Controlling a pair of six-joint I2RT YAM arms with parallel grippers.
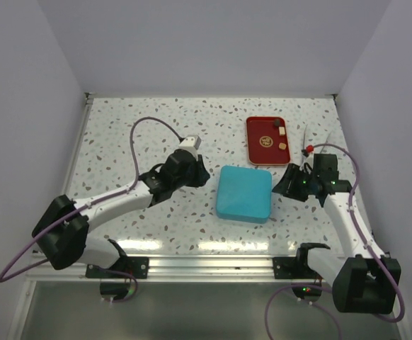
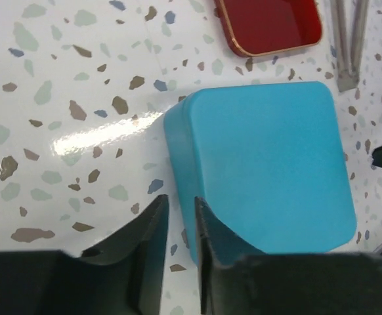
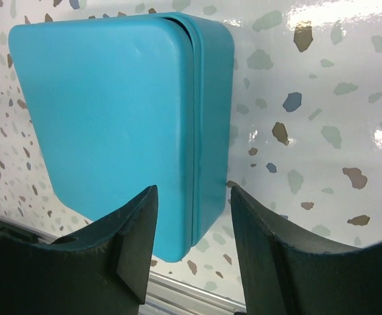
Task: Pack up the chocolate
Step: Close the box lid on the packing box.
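Only overhead: chocolate (image 1: 282, 146) on red tray (image 1: 257, 126) | left hand (image 2: 179, 203) narrowly parted | right hand (image 3: 192, 193) spread beside teal box (image 1: 243, 193)

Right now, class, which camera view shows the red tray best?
The top external view: it shows the whole red tray with small chocolate pieces on it. The left wrist view catches only one end of the tray; the right wrist view shows none of it.

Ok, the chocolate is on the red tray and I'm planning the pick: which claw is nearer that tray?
Right. The right claw hangs just robot-side of the red tray, by its right corner; the left claw is farther off, left of the teal box.
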